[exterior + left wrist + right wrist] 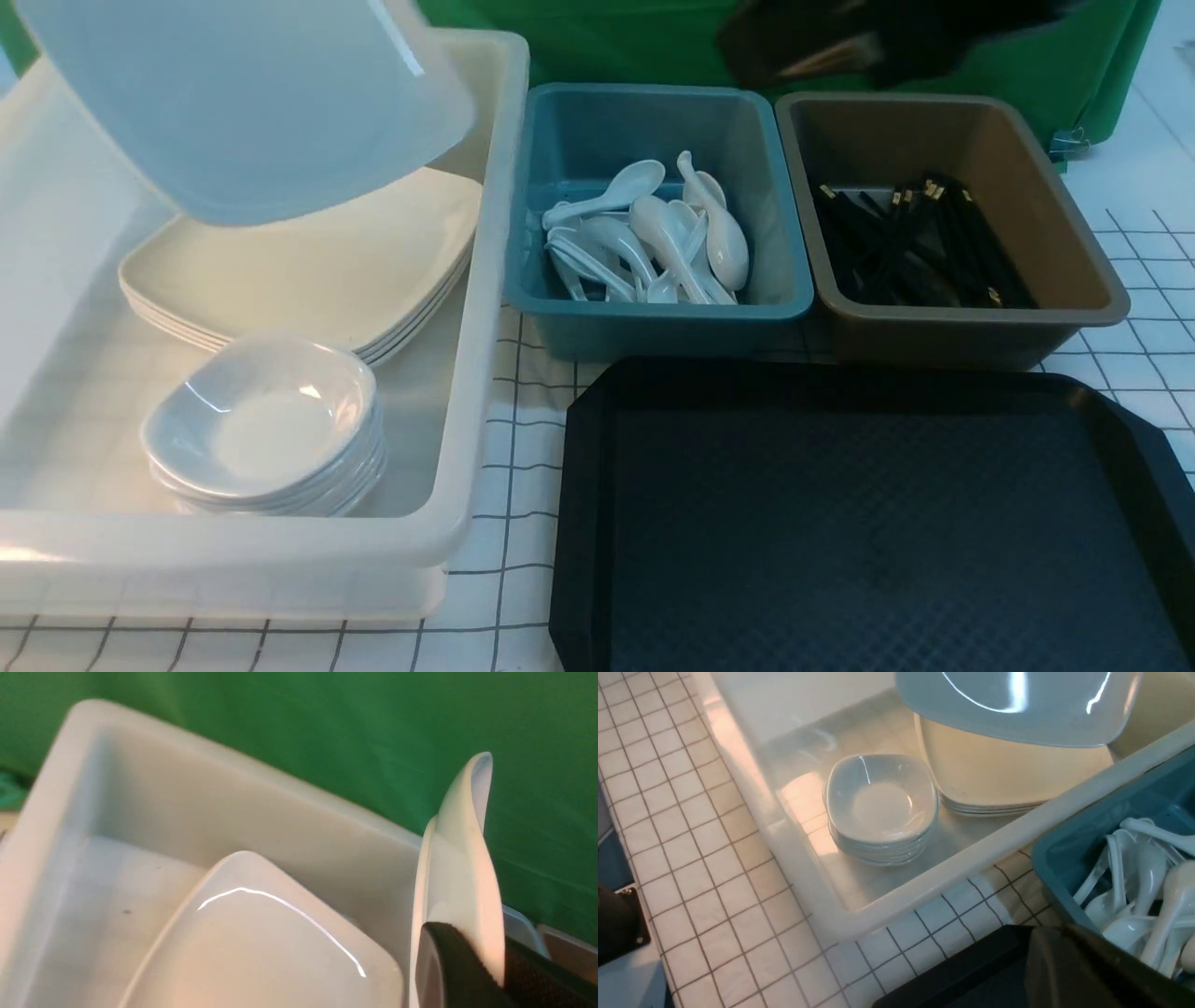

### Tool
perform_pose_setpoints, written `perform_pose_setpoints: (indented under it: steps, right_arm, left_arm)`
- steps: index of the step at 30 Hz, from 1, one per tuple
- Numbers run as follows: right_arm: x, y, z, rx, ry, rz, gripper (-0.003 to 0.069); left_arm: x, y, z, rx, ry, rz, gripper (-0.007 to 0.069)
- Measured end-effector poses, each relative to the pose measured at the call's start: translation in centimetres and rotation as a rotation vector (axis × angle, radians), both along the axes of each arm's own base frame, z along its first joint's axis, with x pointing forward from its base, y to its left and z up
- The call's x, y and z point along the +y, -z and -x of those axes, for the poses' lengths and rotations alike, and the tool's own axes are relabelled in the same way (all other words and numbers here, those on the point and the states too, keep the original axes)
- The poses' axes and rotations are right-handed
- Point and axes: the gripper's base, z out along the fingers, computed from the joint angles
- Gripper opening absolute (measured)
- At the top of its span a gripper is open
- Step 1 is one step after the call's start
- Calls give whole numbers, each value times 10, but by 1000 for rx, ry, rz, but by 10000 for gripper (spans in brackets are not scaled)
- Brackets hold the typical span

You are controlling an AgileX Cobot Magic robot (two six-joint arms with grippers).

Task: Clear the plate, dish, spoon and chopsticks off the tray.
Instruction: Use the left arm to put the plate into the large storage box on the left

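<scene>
Plate (252, 103) is held tilted over the stacked plates (308, 271) in the white bin (495, 233), its rim clamped between the left fingers (458, 966). Right fingers (1069, 970) are pressed together.

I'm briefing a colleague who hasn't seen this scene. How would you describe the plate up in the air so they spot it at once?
Find the big white bin on the left in the front view. A stack of cream plates lies in it, and the plate hangs tilted above that stack. It alone is in the air, and it looks bluish-white, not cream.
</scene>
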Motion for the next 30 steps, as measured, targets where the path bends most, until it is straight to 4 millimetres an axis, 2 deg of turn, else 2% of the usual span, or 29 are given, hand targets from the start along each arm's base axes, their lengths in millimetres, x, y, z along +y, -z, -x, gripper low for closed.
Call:
perform_pose_setpoints:
  steps: [2, 3, 4, 5, 7, 8, 13, 21, 25, 30]
  right_arm:
    - [9, -1, -5, -8, 0, -6, 19]
    - [15, 0, -9, -5, -1, -7, 19]
    - [15, -1, -10, -9, -2, -10, 19]
    - [22, -1, -14, -9, -4, -15, 19]
    - [27, 0, -17, -9, -7, -17, 19]
    - [32, -1, -21, -13, -9, -22, 19]
    - [44, 0, -30, -10, -9, -33, 19]
    - [50, 5, -30, 2, -22, -26, 19]
    - [51, 5, -30, 7, -20, -27, 19]
    - [51, 5, -30, 26, -8, -32, 19]
  left_arm:
    - [6, 18, 1, 20, -48, 16, 16]
    - [8, 34, 1, 42, -79, 30, 16]
    - [9, 35, 1, 39, -88, 31, 16]
    - [10, 51, 2, 49, -122, 40, 17]
    - [10, 61, 3, 57, -143, 47, 17]
    - [9, 72, 3, 55, -170, 58, 17]
    - [4, 92, 2, 55, -218, 71, 17]
    - [-6, 116, -12, 108, -192, 87, 24]
    - [-5, 125, -15, 132, -194, 83, 73]
    - [-6, 139, -17, 191, -190, 59, 262]
